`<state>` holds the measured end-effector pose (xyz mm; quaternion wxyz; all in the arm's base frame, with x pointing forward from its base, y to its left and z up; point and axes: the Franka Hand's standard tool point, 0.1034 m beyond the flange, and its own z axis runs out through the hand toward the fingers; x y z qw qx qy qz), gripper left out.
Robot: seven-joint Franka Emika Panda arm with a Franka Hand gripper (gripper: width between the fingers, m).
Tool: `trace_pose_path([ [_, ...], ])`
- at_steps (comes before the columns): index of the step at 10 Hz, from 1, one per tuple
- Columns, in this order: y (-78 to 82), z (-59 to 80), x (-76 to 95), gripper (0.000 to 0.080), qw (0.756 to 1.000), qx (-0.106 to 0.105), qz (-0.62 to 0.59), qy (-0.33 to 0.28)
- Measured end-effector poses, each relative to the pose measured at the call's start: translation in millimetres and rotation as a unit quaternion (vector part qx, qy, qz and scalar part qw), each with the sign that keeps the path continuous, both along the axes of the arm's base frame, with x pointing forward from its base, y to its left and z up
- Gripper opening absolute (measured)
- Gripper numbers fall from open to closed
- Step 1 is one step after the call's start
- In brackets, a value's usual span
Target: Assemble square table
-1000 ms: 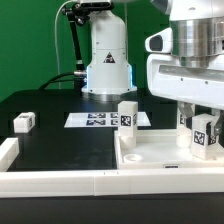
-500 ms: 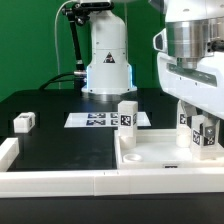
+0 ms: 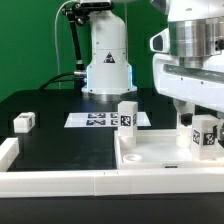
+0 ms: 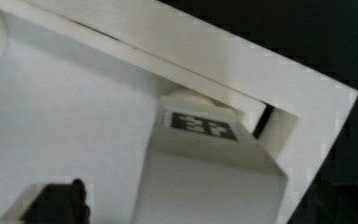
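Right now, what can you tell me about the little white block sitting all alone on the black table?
That small leg is a white block, plastic by its look, with a black-and-white tag on one face. It rests on the black table at the exterior view's left, apart from the square slab. Only the table touches it.

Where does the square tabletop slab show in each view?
Exterior view: the tabletop slab lies low in the foreground, at the exterior view's right.
Wrist view: the tabletop slab fills most of the picture, seen close.
Shared landmark: its raised rim.
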<state>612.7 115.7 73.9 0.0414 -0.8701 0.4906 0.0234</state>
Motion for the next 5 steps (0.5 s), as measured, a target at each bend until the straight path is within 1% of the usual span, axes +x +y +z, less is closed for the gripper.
trace_pose_path([
  [2,3.4,-0.1,-0.6,0.0648,0.994,0.001,0.109,-0.010],
  [5,4.2,-0.1,-0.9,0.0649,0.970,0.002,0.242,-0.023],
])
